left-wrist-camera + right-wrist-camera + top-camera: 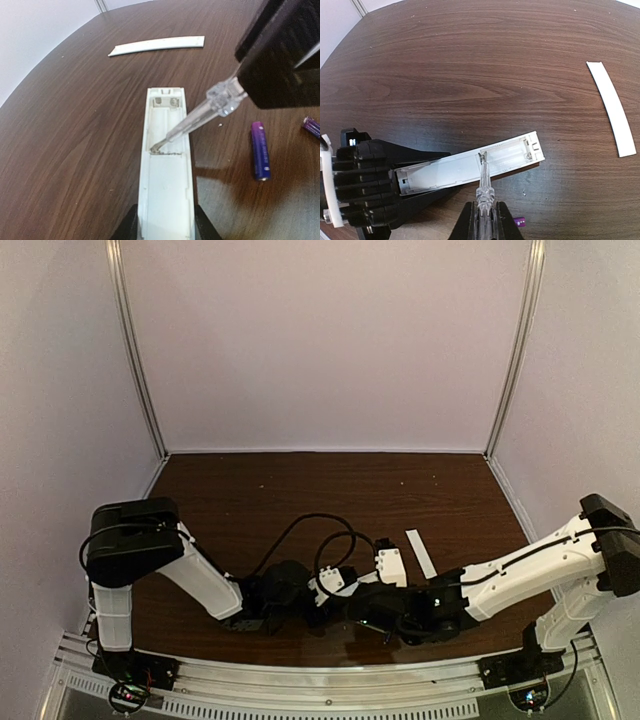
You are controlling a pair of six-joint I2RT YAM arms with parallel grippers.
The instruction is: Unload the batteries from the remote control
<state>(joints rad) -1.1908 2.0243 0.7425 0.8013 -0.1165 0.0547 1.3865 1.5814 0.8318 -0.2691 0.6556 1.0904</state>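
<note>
The remote control (167,170) lies flat on the dark wooden tabletop (75,125) with its open battery recess facing up. The left end effector (166,226) is clenched on the remote's near end, one black finger against each long side. The recess sits at the remote's other end. It looks bare white inside, with metal contacts showing at the far wall.

The right end effector (484,225) grasps a screwdriver (484,186) by its clear handle. The shaft slants down into the remote, and its tip rests on the inner end of the recess, near the middle of the remote's length.

A battery (260,150), purple with a metallic end, lies on the tabletop to the right of the remote as the left wrist camera sees it. It is roughly parallel to the remote's long side and apart from it. A second battery (312,127) lies farther out on that same side and is cut off by the picture's edge.

A thin white cover strip (157,46) lies flat on the tabletop beyond the remote's recess end, well apart from it.

In the top view both arms lean in low over the remote, and their bulk hides it.
</note>
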